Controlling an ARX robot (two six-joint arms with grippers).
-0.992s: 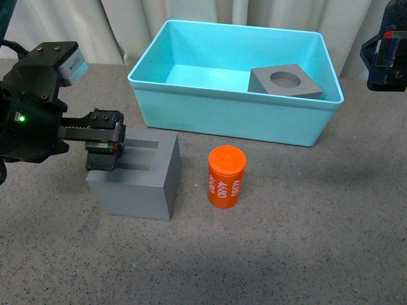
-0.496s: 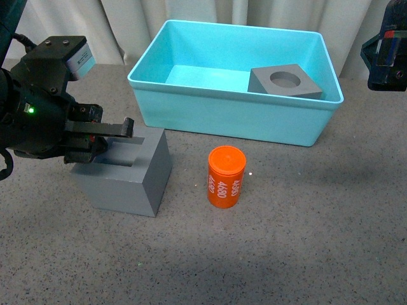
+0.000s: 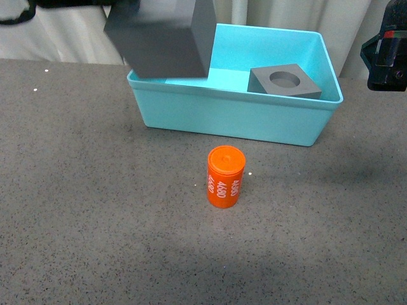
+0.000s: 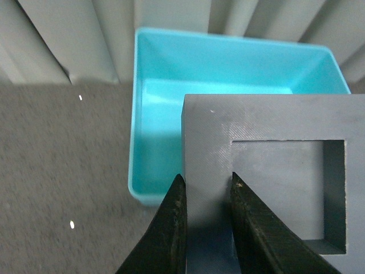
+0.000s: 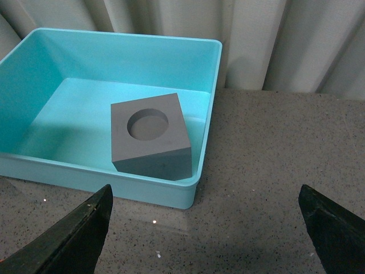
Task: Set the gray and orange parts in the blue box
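Gray speckled table (image 3: 95, 222), orange cylinder (image 3: 226, 176) marked 4680, left claw (image 4: 206, 184) clamping square-recess cube (image 4: 274, 165), right claw (image 5: 204, 197) wide open, empty.

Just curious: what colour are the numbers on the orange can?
White; the orange cylinder shows best in the front view.

front: looks down-forward | left wrist: close | right wrist: farther back — all share blue box (image 3: 235, 121)

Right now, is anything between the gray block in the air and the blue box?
Nothing I can see. The left gripper holds the gray block over the blue box, near its left front corner; the box floor there is bare. The other gray block sits farther right.
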